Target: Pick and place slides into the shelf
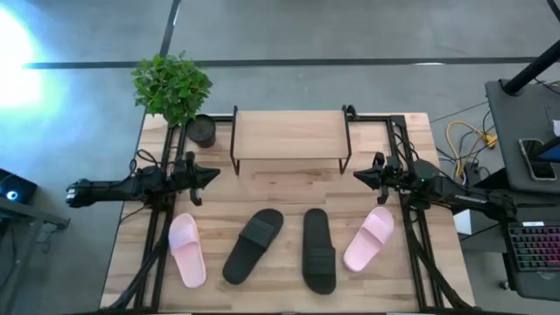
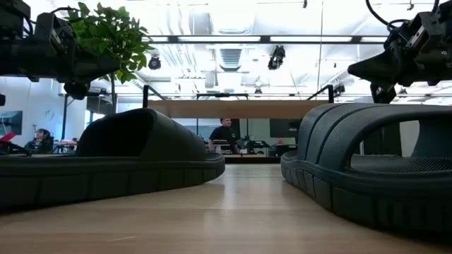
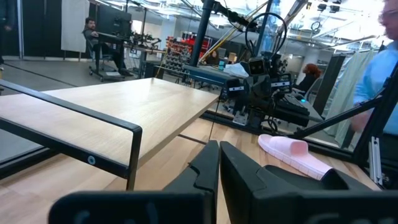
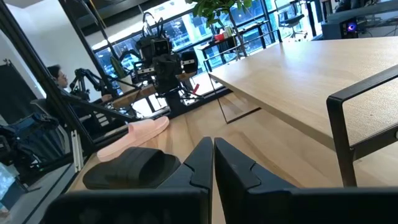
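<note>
Four slides lie sole-down in a row near the table's near edge: a pink one [image 1: 186, 249] at the left, two black ones [image 1: 254, 245] [image 1: 318, 249] in the middle, a pink one [image 1: 368, 238] at the right. The shelf [image 1: 290, 137] stands on its black side frames at the far middle, its plank top bare. My left gripper [image 1: 215, 176] hovers shut beside the shelf's left near corner. My right gripper [image 1: 357, 176] hovers shut beside the right near corner. Both are above the table and touch nothing.
A potted plant [image 1: 172, 86] stands at the table's far left corner. Cables and a keyboard [image 1: 530, 249] lie off the table's right. People sit in the room beyond. Bare wood lies between the shelf and the slides.
</note>
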You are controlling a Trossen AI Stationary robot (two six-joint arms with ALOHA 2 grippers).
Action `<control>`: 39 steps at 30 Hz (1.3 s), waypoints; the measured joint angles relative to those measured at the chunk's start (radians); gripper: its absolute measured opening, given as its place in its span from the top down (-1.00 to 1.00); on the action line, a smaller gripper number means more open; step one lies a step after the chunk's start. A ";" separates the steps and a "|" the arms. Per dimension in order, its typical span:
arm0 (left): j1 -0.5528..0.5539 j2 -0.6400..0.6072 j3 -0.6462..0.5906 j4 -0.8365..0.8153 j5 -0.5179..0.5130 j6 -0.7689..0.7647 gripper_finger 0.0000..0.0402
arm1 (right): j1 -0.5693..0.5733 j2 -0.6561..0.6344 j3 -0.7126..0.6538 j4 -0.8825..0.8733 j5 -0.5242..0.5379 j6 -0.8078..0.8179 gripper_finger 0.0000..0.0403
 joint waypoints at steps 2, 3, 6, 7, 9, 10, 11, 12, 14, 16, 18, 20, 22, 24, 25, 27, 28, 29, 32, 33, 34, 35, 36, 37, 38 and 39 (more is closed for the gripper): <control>0.000 0.000 0.000 0.000 0.000 0.000 1.00 | 0.000 0.000 0.000 0.000 0.000 0.000 0.96; 0.000 0.001 0.000 0.000 0.000 0.000 1.00 | 0.000 0.000 0.000 0.000 0.000 0.000 0.96; 0.000 0.000 0.000 0.000 0.000 0.000 1.00 | 0.000 0.000 0.000 0.000 0.000 0.000 0.96; 0.000 0.001 0.000 0.000 0.000 0.000 1.00 | 0.000 0.000 0.000 0.000 0.000 0.000 0.96; 0.000 0.000 0.000 0.000 0.000 0.000 1.00 | 0.000 0.000 0.000 0.000 0.000 0.000 0.96; 0.000 0.000 0.000 0.000 0.000 0.000 1.00 | 0.000 0.000 0.000 0.000 0.000 0.000 0.96; 0.000 0.001 0.000 0.000 0.000 0.000 1.00 | 0.000 0.000 0.000 0.000 0.000 0.000 0.96; 0.000 0.001 0.000 0.000 0.000 0.000 1.00 | 0.000 0.000 0.000 0.000 0.000 0.000 0.96; 0.000 0.000 0.000 0.000 0.000 0.000 1.00 | 0.000 0.000 0.000 0.000 0.000 0.000 0.96; 0.000 0.000 0.000 0.000 0.000 0.000 1.00 | 0.000 0.000 0.000 0.000 0.000 0.000 0.96; 0.000 0.000 0.000 0.000 0.000 0.000 1.00 | 0.000 0.000 0.000 0.000 0.000 0.000 0.96; 0.000 0.000 0.000 0.000 0.000 0.000 1.00 | 0.000 0.000 0.000 0.000 0.000 0.000 0.96; 0.000 0.000 0.000 0.000 0.000 0.000 1.00 | 0.000 0.000 0.000 0.000 0.000 0.000 0.96; 0.000 0.000 0.000 0.000 0.000 0.000 1.00 | 0.000 0.000 0.000 0.000 0.000 0.000 0.96; 0.000 -0.001 0.000 0.000 0.000 0.000 1.00 | 0.000 0.000 0.000 0.000 0.000 0.000 0.96; 0.000 0.000 0.000 0.000 0.000 0.000 1.00 | 0.000 0.000 0.000 0.000 0.000 0.000 0.96; 0.000 0.001 0.000 0.000 0.000 0.000 1.00 | 0.000 0.000 0.000 0.000 0.000 0.000 0.96; 0.000 0.000 0.000 0.000 0.000 0.000 1.00 | 0.000 0.000 0.000 0.000 0.000 0.000 0.96; 0.000 0.000 0.000 0.000 0.000 0.000 1.00 | 0.000 0.000 0.000 0.001 0.000 0.041 0.96; 0.000 0.000 0.000 0.000 0.000 0.000 1.00 | 0.000 0.000 0.000 0.004 0.000 0.077 0.96; 0.000 0.000 0.000 0.000 0.000 0.000 1.00 | 0.000 0.000 0.000 0.016 0.003 0.113 0.96; 0.000 0.000 0.000 0.000 0.000 0.000 1.00 | 0.000 0.000 0.000 0.038 0.016 0.155 0.96; 0.000 0.000 0.000 0.000 0.000 0.000 1.00 | 0.000 0.000 0.000 0.066 0.028 0.231 0.96; 0.000 0.001 0.000 0.000 0.000 0.000 1.00 | 0.000 -0.001 0.000 0.097 0.037 0.341 0.96; 0.000 0.000 0.000 0.000 0.000 0.000 1.00 | 0.000 0.001 0.000 0.140 0.038 0.454 0.96; 0.000 0.000 0.000 0.000 0.000 0.000 1.00 | 0.000 0.004 0.000 0.193 0.034 0.527 0.96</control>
